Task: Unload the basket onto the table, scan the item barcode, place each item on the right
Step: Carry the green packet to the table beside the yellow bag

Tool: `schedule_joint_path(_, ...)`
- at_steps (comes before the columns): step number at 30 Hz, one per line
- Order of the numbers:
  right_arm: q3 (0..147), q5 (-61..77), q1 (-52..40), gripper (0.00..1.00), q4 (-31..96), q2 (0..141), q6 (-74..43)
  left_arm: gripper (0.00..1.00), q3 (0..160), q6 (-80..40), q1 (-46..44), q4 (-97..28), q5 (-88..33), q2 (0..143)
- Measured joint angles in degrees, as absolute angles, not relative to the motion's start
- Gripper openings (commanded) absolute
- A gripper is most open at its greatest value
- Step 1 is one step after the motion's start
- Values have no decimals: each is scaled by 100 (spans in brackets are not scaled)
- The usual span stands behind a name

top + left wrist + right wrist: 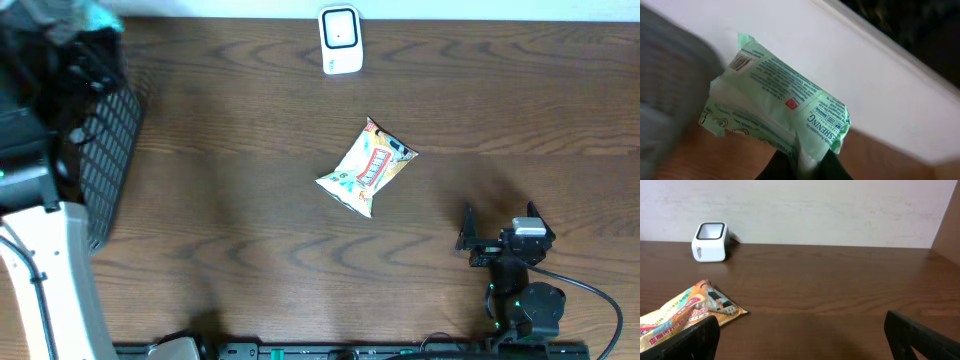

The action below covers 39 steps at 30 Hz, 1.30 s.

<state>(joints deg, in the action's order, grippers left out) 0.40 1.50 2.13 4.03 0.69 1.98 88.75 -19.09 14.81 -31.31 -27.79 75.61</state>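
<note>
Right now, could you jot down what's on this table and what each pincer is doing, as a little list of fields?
left pincer: shut on a green packet, gripping its lower end
barcode: on the green packet's top corner, facing the wrist camera
right pincer: open, holding nothing, low over the table
scanner: white, standing at the table's far edge
snack packet: orange and yellow, lying mid-table, between scanner and right pincer
basket: grey slotted plastic, at the left side
</note>
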Motion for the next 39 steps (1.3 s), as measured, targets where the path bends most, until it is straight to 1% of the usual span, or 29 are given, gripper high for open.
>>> schedule_joint_path(7,40,150,213,99,405,69,198,7,8873,-856,189,-3844,-2858,7614)
schedule_joint_path(13,40,150,213,99,403,69,198,7,8873,-84,-926,-4235,-2860,8138)
schedule_joint_path(16,40,150,213,99,403,69,198,8,8873,91,-1323,-4261,-2858,8632)
schedule_joint_path(23,40,150,213,99,403,69,198,8,8875,207,-1789,-4182,-2858,9872)
schedule_joint_path(24,40,150,213,99,403,69,198,13,8875,224,-1841,-4143,-2858,10101)
schedule_joint_path(26,40,150,213,99,403,69,196,30,8873,296,-1905,-4084,-2858,10418)
schedule_joint_path(28,40,150,213,99,403,69,198,37,8873,285,-1970,-4045,-2858,10750)
schedule_joint_path(30,40,150,213,99,403,69,198,47,8873,322,-2014,-4049,-2856,11008)
schedule_joint_path(32,40,150,213,99,403,69,198,50,8873,314,-2051,-4062,-2858,11181)
schedule_joint_path(33,40,150,213,99,405,69,198,54,8873,307,-2067,-4073,-2858,11236)
schedule_joint_path(35,40,150,213,99,403,69,196,72,8873,318,-2088,-4115,-2858,11295)
schedule_joint_path(36,40,150,213,99,405,69,198,76,8873,314,-2095,-4143,-2858,11297)
schedule_joint_path(39,40,150,213,99,403,69,198,76,8873,248,-2102,-4215,-2860,11295)
